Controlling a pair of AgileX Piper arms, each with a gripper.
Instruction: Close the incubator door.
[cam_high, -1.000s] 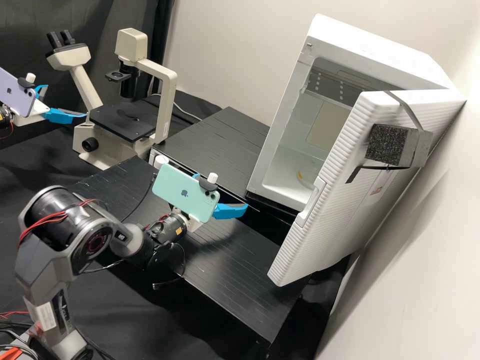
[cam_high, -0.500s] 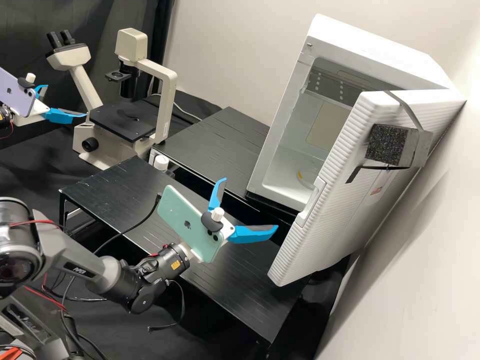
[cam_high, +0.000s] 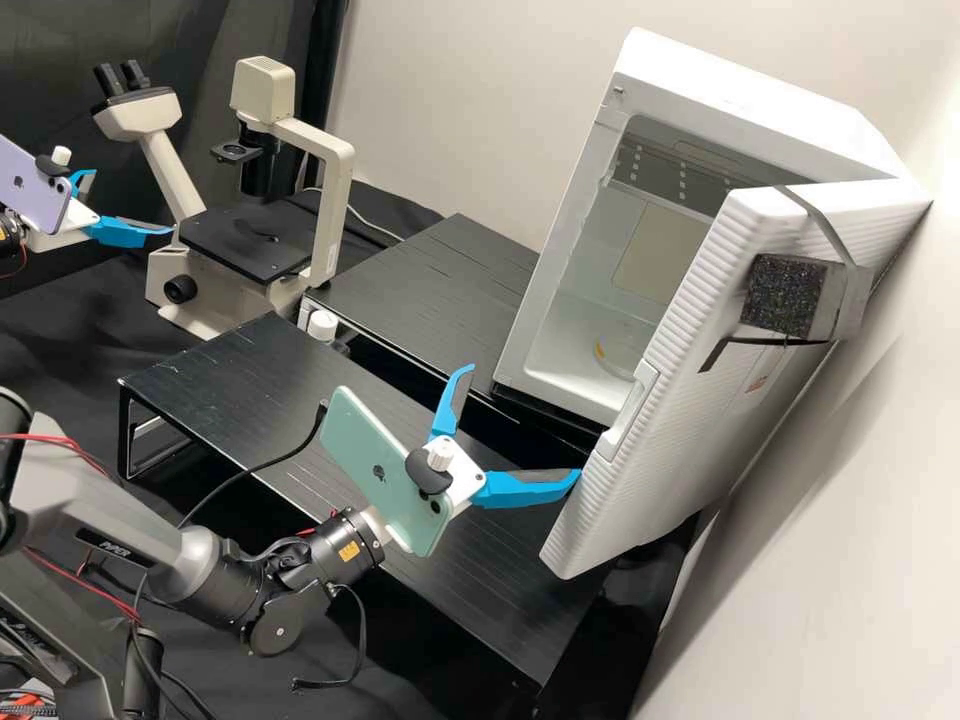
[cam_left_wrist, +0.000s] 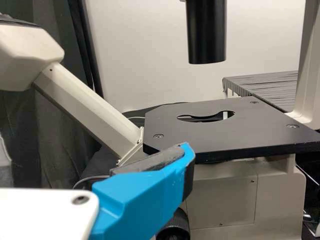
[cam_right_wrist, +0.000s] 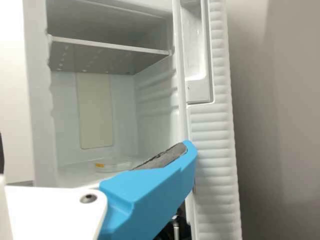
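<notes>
Pushing the incubator door (cam_high: 690, 400) wider open seems the step in hand; it stands open just ahead of the right pincer (cam_high: 523, 424), fingers apart, one tip at its free edge. Next calls for a steady, curving sweep away from the cabinet (cam_high: 780, 110).

The high view's left edge cuts off the lilac phone (cam_high: 30, 190) and crops the right arm (cam_high: 130, 520); the left gripper's (cam_high: 132, 200) farther finger is partly behind that phone; the incubator door (cam_high: 690, 370) hides part of the incubator's (cam_high: 760, 110) inside, and its small red label (cam_high: 757, 382) is too small to read; whether the right gripper (cam_high: 525, 421) touches the door — or sits just beside it — cannot be told. In the right wrist view, the clear dish's (cam_right_wrist: 114, 164) contents are too faint to tell; the left wrist view crops the microscope (cam_left_wrist: 220, 192) — head and tube included.
</notes>
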